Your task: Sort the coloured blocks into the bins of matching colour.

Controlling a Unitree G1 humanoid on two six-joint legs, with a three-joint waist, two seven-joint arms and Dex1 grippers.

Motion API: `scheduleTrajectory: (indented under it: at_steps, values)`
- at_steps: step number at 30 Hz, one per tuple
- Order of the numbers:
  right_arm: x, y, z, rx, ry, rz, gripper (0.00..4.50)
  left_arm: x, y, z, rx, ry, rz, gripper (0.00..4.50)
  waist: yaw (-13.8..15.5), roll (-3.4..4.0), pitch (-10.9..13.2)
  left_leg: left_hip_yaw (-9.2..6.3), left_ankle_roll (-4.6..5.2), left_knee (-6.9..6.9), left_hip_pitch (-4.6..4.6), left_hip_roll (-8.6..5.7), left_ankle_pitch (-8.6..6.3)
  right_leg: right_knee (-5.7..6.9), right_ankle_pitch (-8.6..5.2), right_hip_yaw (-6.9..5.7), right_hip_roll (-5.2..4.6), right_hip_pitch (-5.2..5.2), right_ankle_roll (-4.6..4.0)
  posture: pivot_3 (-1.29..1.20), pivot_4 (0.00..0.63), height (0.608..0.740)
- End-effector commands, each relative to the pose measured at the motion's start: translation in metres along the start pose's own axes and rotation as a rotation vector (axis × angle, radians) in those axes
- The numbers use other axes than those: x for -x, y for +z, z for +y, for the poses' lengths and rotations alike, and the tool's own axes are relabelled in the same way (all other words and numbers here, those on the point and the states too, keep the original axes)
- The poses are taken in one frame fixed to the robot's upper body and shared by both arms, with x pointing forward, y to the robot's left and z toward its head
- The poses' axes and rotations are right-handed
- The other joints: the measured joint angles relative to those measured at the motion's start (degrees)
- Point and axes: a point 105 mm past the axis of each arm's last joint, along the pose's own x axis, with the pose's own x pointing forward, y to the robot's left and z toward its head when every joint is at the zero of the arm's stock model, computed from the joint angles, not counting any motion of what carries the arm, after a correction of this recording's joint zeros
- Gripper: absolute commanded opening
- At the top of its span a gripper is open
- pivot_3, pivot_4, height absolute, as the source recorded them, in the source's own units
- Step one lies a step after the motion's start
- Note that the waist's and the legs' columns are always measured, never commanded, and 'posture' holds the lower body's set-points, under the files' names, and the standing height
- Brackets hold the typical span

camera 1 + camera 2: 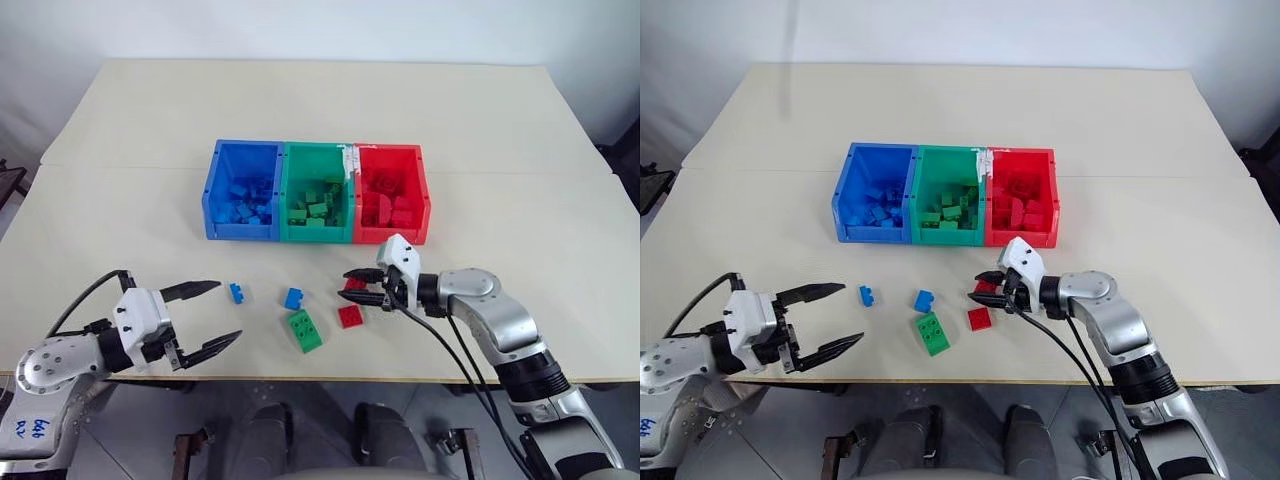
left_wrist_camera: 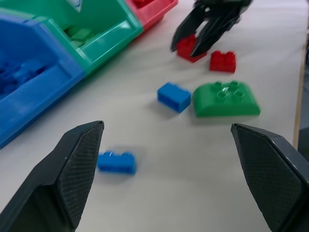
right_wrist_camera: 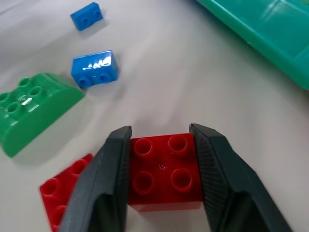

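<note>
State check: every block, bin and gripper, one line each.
left gripper: open, empty
right gripper: shut on red block
red block: gripped, on table
second red block: loose on table
blue blocks: loose
green block: loose
bins: upright, partly filled

Blue bin (image 1: 222,190), green bin (image 1: 292,185), red bin (image 1: 415,185), two blue bricks (image 1: 237,292), two red bricks (image 1: 351,316), green brick (image 1: 304,330), cream table (image 1: 520,150)

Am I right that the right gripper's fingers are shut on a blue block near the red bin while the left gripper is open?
Not quite: the right gripper has its fingers shut on a red block, not a blue one, as the right wrist view shows. It is near the red bin, and the left gripper is open.
</note>
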Motion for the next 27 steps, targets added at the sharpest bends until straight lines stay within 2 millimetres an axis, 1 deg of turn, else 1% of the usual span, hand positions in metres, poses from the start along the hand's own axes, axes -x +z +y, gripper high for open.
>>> scheduleTrajectory:
  at_steps: [1,3,6,8,10,11,13,14,16,17,21,23,26,27]
  values:
    - [0.013,0.037,-0.004,0.051,0.028,-0.138,1.47,-0.006,0.023,0.000,-0.004,0.019,-0.094,4.50,0.01,0.00,0.00,-0.01,0.00,0.00,0.00,0.00,0.00,0.00,0.00,0.00,0.00,0.00,0.00,0.00,0.150,0.740]
    - [0.019,0.053,-0.005,0.066,0.054,-0.172,1.47,-0.008,0.033,0.002,0.024,0.043,-0.138,4.50,0.00,0.00,0.00,-0.01,0.00,0.01,-0.01,0.05,0.00,0.01,0.00,0.01,-0.02,0.00,0.00,0.00,0.150,0.740]
    - [0.024,0.077,-0.010,0.076,0.064,-0.236,1.47,-0.012,0.040,0.003,0.014,0.058,-0.154,4.50,-0.06,0.00,0.00,-0.04,0.00,0.02,-0.01,0.06,0.00,0.02,0.00,0.00,0.02,0.00,0.00,0.00,0.150,0.740]
    - [0.026,0.096,-0.023,0.089,0.009,-0.304,1.47,-0.013,0.045,0.008,0.009,0.086,-0.162,4.50,-0.08,0.00,0.00,-0.03,-0.01,0.02,0.01,0.04,0.00,0.04,0.00,0.00,0.03,0.00,0.00,0.00,0.150,0.740]
    - [0.029,0.113,-0.039,0.136,-0.053,-0.362,1.47,-0.014,0.048,0.011,0.001,0.101,-0.160,4.50,-0.10,0.00,0.00,-0.03,-0.02,0.03,0.00,0.02,0.01,0.03,0.00,0.01,0.03,0.00,0.00,0.00,0.150,0.740]
    - [0.031,0.118,-0.050,0.141,-0.095,-0.380,1.47,-0.014,0.049,0.013,-0.002,0.106,-0.160,4.50,-0.11,0.00,0.00,-0.01,-0.02,0.04,0.00,0.00,0.01,0.04,0.00,0.01,0.03,0.00,0.00,0.00,0.150,0.740]
    - [0.036,0.118,-0.078,0.146,-0.194,-0.374,1.47,-0.012,0.049,0.014,-0.002,0.119,-0.152,4.50,-0.13,0.00,0.00,-0.01,-0.02,0.05,0.00,-0.02,0.01,0.05,0.00,0.01,0.03,0.00,0.00,0.00,0.150,0.740]
    - [0.037,0.116,-0.087,0.144,-0.223,-0.369,1.47,-0.011,0.049,0.015,-0.001,0.121,-0.148,4.50,-0.13,0.00,0.00,0.01,-0.02,0.06,0.00,-0.03,0.01,0.04,0.00,0.01,0.03,0.00,0.00,0.00,0.150,0.740]
    - [0.037,0.107,-0.100,0.157,-0.250,-0.329,2.19,-0.008,0.047,0.016,0.001,0.130,-0.138,4.50,-0.02,0.00,0.00,0.00,-0.02,0.06,-0.02,-0.05,0.01,0.03,0.00,0.01,0.03,0.00,0.00,0.00,0.150,0.740]
    - [0.036,0.104,-0.104,0.164,-0.252,-0.316,2.43,-0.006,0.047,0.016,0.002,0.133,-0.135,4.50,-0.02,0.00,0.00,0.01,-0.01,0.06,-0.02,-0.05,0.01,0.02,0.00,0.01,0.03,0.00,0.00,0.00,0.150,0.740]
    - [0.036,0.098,-0.105,0.185,-0.204,-0.291,3.77,-0.005,0.045,0.017,0.006,0.135,-0.127,4.50,-0.20,0.00,0.01,0.05,0.00,0.06,-0.07,-0.05,0.00,0.00,0.00,0.01,0.02,-0.03,0.00,0.00,0.150,0.740]
    - [0.043,0.096,-0.101,0.182,-0.170,-0.293,4.44,-0.004,0.041,0.016,0.012,0.134,-0.117,4.50,-0.22,0.01,0.01,0.06,0.00,0.06,-0.07,-0.04,0.00,0.00,0.00,0.01,0.03,-0.05,0.00,0.00,0.150,0.740]
    - [0.058,0.089,-0.084,0.209,-0.070,-0.300,4.48,-0.001,0.033,0.016,0.022,0.118,-0.088,4.50,-0.16,0.01,0.01,0.06,-0.01,0.06,-0.07,-0.03,0.00,0.00,0.00,0.01,0.03,-0.05,0.00,0.00,0.150,0.740]
    - [0.065,0.084,-0.078,0.225,-0.050,-0.289,4.48,0.001,0.029,0.016,0.019,0.103,-0.076,4.50,-0.04,0.01,0.01,0.06,-0.02,0.06,-0.07,-0.01,-0.01,-0.01,0.00,0.01,0.04,-0.05,0.00,0.00,0.150,0.740]
